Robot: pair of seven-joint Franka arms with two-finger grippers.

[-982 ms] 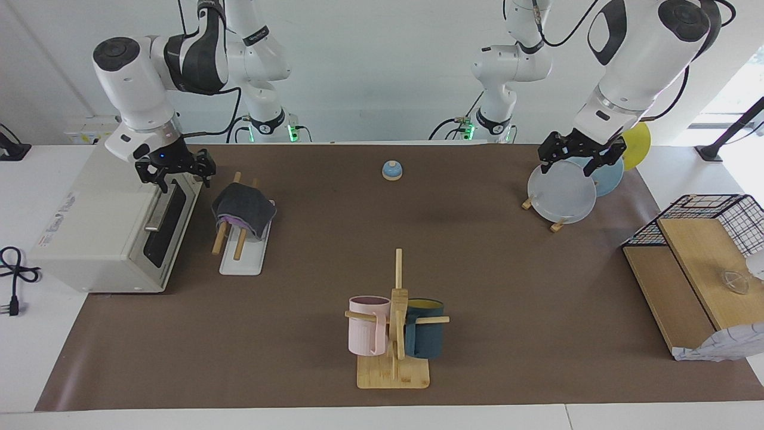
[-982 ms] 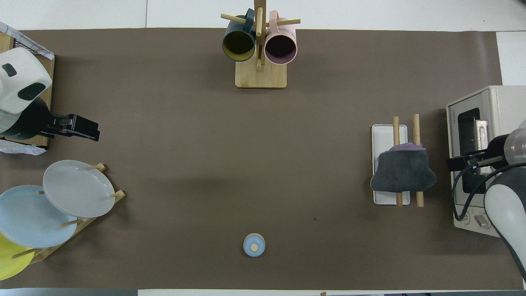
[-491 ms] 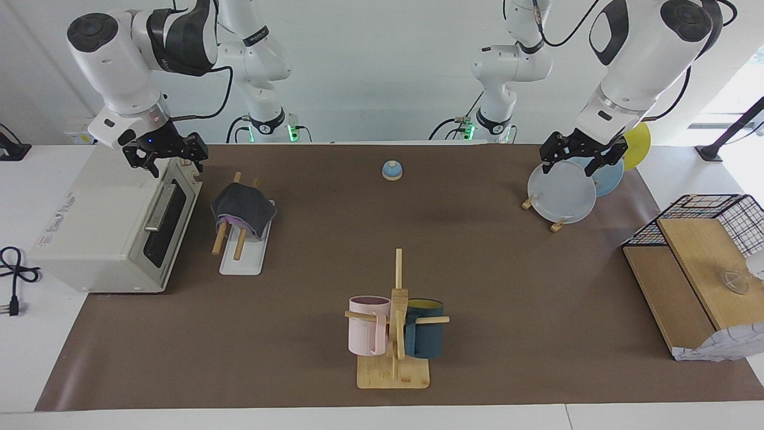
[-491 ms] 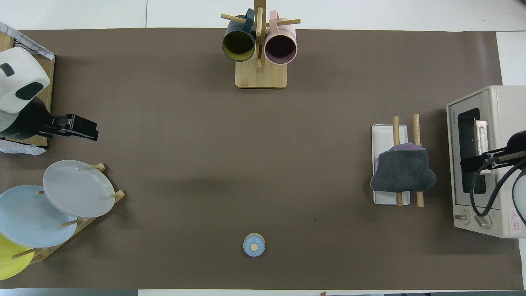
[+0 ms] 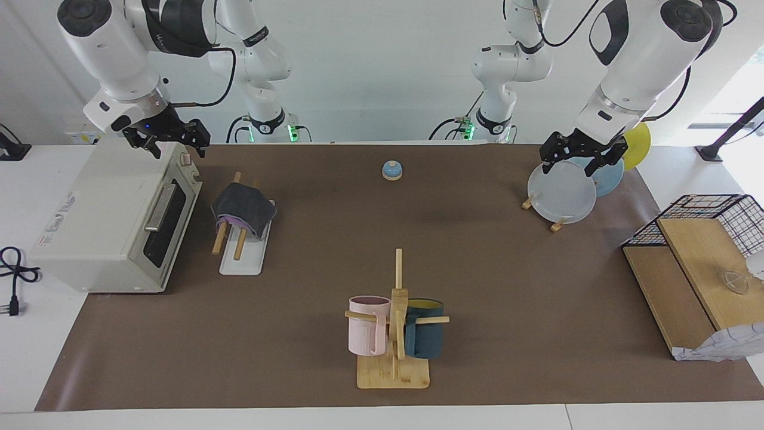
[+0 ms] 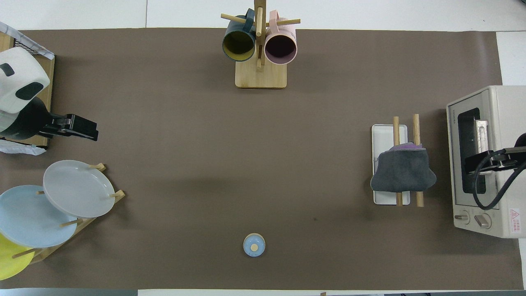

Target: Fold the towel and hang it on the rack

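The towel (image 5: 243, 209), dark grey side out with a purple edge showing, hangs folded over the two wooden rods of the rack (image 5: 241, 261), at the end of the rods nearer to the robots. It also shows in the overhead view (image 6: 402, 172) on the rack (image 6: 388, 133). My right gripper (image 5: 168, 142) is open and empty, raised over the toaster oven beside the rack; in the overhead view (image 6: 484, 162) it is over the oven door. My left gripper (image 5: 574, 158) is open and empty, up beside the plate stand, and waits there (image 6: 80, 128).
A white toaster oven (image 5: 113, 221) stands beside the rack at the right arm's end. A wooden plate stand with plates (image 5: 562, 191) is at the left arm's end. A bamboo mug stand with two mugs (image 5: 395, 322) and a small blue bell (image 5: 391, 170) are mid-table. A wire basket (image 5: 710, 224) sits at the left arm's end.
My right gripper has risen and drawn away from the rack to over the toaster oven's top. The towel stays on the rods. The left arm has barely moved.
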